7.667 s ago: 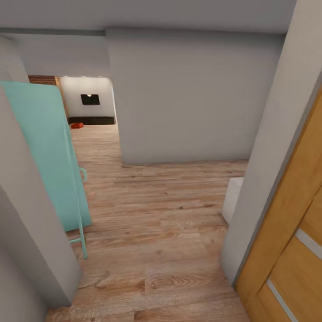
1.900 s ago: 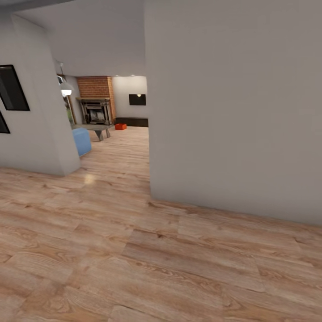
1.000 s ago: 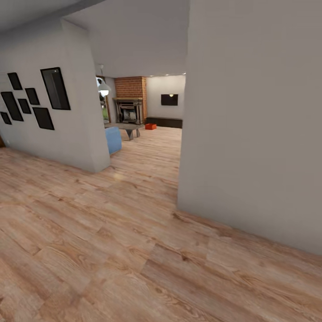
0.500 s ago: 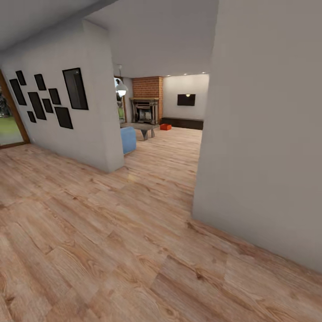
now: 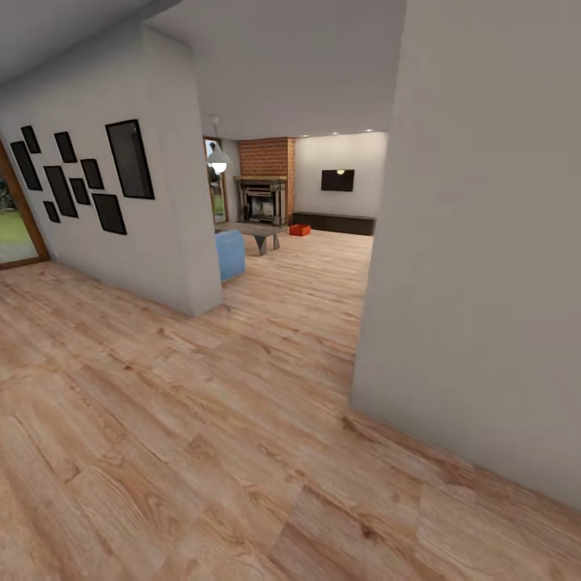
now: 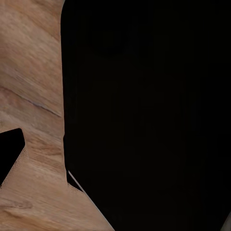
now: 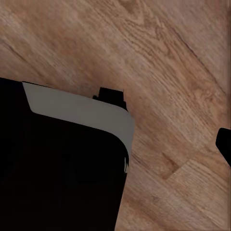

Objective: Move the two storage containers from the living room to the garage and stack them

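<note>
Head view, left to right: framed wall (image 5: 121, 210), blue sofa (image 5: 230, 254), brick fireplace (image 5: 262, 198). One orange-red storage container (image 5: 299, 230) on wood floor (image 5: 202, 420), just right of fireplace. Both grippers' jaw state: cannot tell.

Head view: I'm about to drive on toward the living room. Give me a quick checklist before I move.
1. Target in sight: ok. An orange-red container sits on the floor far ahead, near the fireplace.
2. Second container located: cannot tell.
3. Path ahead: ok. Bare wood floor leads through the opening.
4. Right side clearance: not ok. The wall corner stands close on the right.
5. Left side obstacles: ok. The blue sofa sits behind the left wall's end.
6. Gripper states: cannot tell.
</note>
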